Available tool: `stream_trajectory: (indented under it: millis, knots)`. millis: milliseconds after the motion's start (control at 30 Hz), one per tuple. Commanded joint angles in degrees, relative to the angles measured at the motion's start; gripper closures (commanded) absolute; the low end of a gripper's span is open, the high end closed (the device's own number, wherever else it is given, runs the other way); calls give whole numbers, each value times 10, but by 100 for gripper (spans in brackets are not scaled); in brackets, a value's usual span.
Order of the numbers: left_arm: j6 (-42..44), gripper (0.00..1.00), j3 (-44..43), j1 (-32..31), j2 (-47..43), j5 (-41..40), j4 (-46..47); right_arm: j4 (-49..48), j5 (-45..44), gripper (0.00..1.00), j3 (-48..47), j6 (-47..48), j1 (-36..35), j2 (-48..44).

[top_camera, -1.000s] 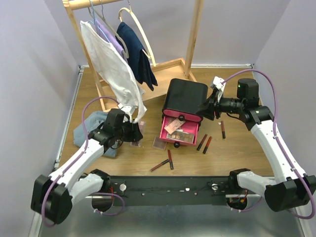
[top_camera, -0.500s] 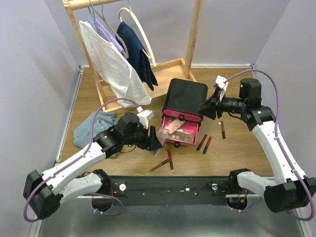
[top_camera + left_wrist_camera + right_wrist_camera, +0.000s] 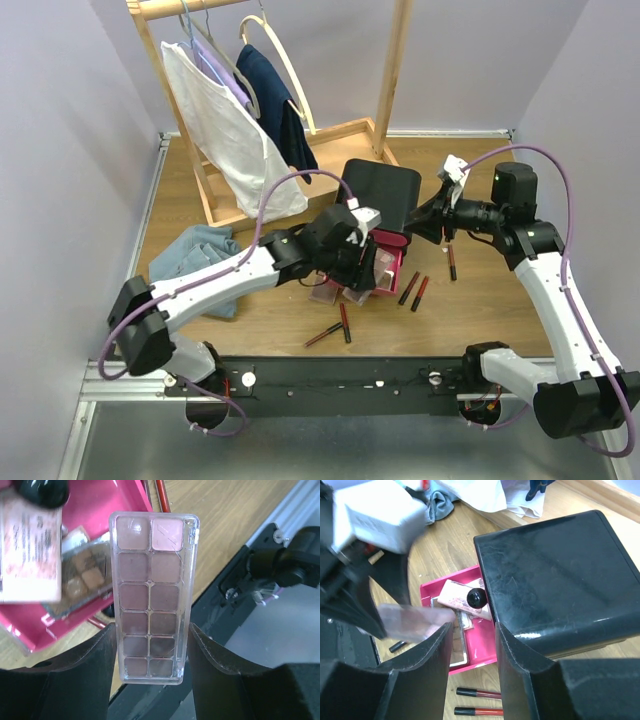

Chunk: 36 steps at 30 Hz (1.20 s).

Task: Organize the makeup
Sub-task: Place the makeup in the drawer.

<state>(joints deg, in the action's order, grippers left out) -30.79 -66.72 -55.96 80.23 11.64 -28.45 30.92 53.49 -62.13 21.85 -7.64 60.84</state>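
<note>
My left gripper (image 3: 151,632) is shut on a clear eyeshadow palette (image 3: 150,590) with pink-brown pans, gripped by its long sides. It hangs over the front edge of the open pink drawer (image 3: 107,510), where two more palettes (image 3: 30,555) lie. From above, the left gripper (image 3: 365,262) is at the drawer (image 3: 392,268) of the black box (image 3: 378,195). My right gripper (image 3: 425,218) hovers open beside the box with nothing in it; in its wrist view the right gripper (image 3: 472,647) frames the drawer (image 3: 482,652). Lip tubes (image 3: 345,322) lie on the table.
A wooden clothes rack (image 3: 395,70) with a white shirt (image 3: 225,130) and a navy garment (image 3: 275,105) stands at the back. A light blue cloth (image 3: 195,255) lies at the left. More lip tubes (image 3: 414,290) lie right of the drawer, one (image 3: 451,262) farther right.
My left arm has swung right from beside the blue cloth to the open drawer, carrying the palette. The right arm has barely moved.
</note>
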Motion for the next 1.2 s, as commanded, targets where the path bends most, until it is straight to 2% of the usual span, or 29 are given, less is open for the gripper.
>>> stream_trajectory:
  millis: [0,200,800,1100,1167]
  knots:
    - [20,69,-85,-18,76,-43,-88,-4,17,53,18,-8,9,-15]
    - [17,69,-164,-29,153,-51,-161,-6,19,53,23,-8,13,-18]
    - [23,66,-338,-29,305,-128,-274,-5,22,53,27,-8,25,-27]
    - [-9,64,-377,-13,324,-146,-294,-6,25,53,32,-11,32,-34]
    - [-15,60,-385,-9,331,-139,-296,-7,26,53,32,-12,33,-33]
